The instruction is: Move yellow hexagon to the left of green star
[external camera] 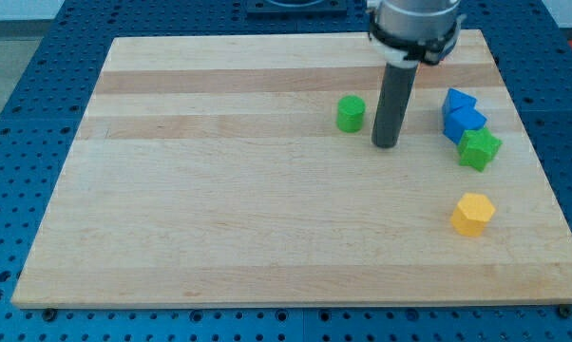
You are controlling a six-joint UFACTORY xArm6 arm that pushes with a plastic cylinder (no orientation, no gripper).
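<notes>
Pale wooden board [219, 237] fills most of the frame, lying on a blue perforated table [39, 57] that shows round its edges.

Nearest, at lower right, sits the yellow hexagon [472, 214], alone, clear of everything else. Above it, at the right edge, is the green star [479, 149], and touching the star's upper left is a blue block [463, 114], or perhaps two pressed together; the shape is hard to read. Left of that cluster my tip [386, 145] rests on the board, between the star and a green cylinder [351, 114] farther up and left. It touches no block; it is a bare rod with nothing to open or close, and it holds nothing.

The hexagon lies below the star and slightly left, well short of the spot it needs, which I judge to be the open board just left of the star, close to where my tip now stands.

Risks, as I see them:
- Pushing straight up would drive the hexagon into the star and shove star and blue block together.
- Travelling down from here, the rod could clip the star if it swings too far right.
- An off-centre push could spin the hexagon away sideways, toward the right edge.
</notes>
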